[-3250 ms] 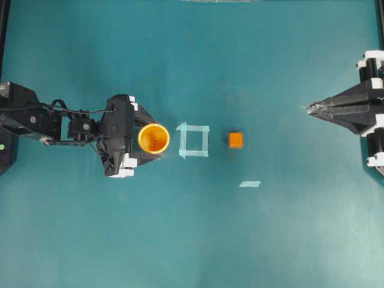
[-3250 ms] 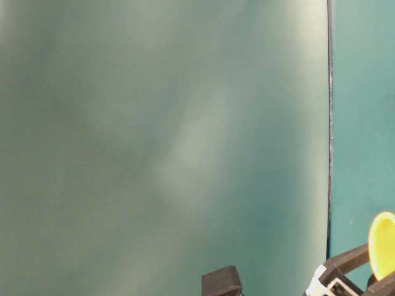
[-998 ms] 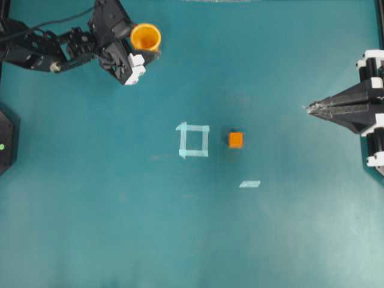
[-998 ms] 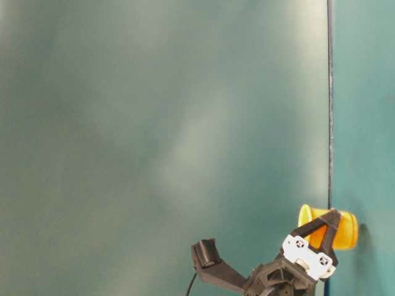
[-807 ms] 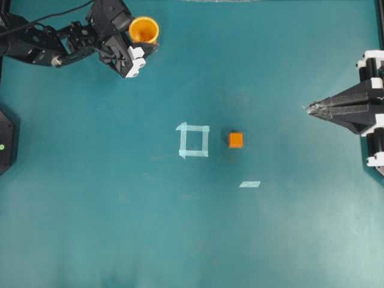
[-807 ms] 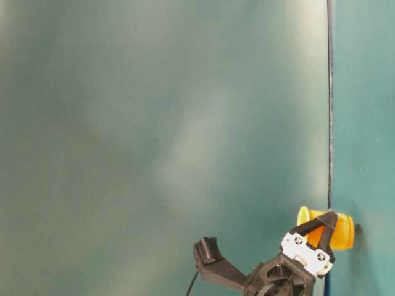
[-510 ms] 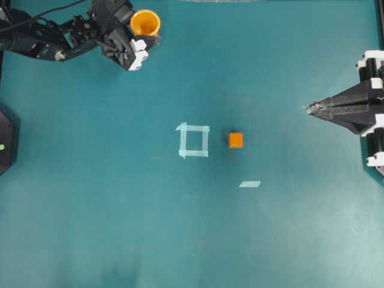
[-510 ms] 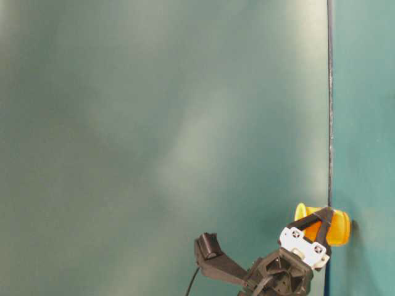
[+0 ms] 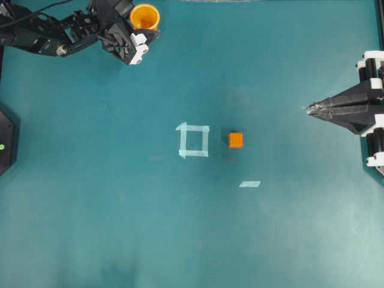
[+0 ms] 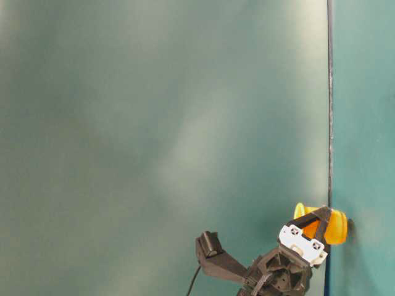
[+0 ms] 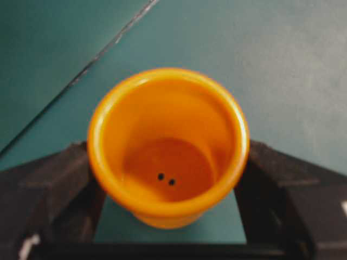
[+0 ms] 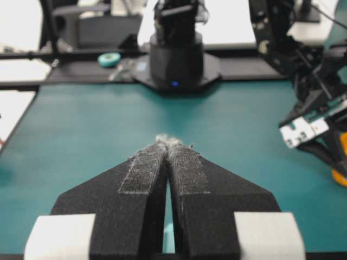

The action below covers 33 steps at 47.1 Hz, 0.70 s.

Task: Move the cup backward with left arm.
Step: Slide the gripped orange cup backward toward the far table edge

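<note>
Cup [image 9: 144, 16], small, round, orange plastic: your left end effector [image 9: 143, 24] clamps it wide-jawed, upright, well behind the taped square [image 9: 193, 140], so it travels without tipping.

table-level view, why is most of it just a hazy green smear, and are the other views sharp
Table-level view: a blurred pale-green surface fills most of the frame; only the cup and left gripper at the bottom look fairly sharp. Left wrist view: the cup looks soft. Right wrist view: bright, washed-out background behind the right gripper. Overhead view: evenly lit and sharp.
</note>
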Motion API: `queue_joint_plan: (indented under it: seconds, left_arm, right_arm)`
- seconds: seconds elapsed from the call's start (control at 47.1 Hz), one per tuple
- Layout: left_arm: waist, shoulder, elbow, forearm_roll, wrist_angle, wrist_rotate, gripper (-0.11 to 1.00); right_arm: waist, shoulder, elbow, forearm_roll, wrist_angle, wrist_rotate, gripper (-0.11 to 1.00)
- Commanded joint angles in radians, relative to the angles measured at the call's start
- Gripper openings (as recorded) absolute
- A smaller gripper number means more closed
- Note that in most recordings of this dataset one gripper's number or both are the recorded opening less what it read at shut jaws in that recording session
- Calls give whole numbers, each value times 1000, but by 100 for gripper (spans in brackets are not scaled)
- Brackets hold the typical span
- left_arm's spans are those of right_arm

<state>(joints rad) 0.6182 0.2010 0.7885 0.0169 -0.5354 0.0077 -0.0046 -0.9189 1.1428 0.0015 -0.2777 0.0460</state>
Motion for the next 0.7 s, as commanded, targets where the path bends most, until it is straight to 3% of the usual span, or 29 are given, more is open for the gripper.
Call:
queue_joint_plan:
  seconds: [0.0, 0.68]
  left_arm:
    - [5, -14, -20, 2, -14, -2, 68]
    - [14, -12, -20, 2, -43, 0, 64]
  right_arm:
    - [-2, 5, -32, 3, -5, 2, 0]
    - [-2, 5, -32, 3, -5, 3, 0]
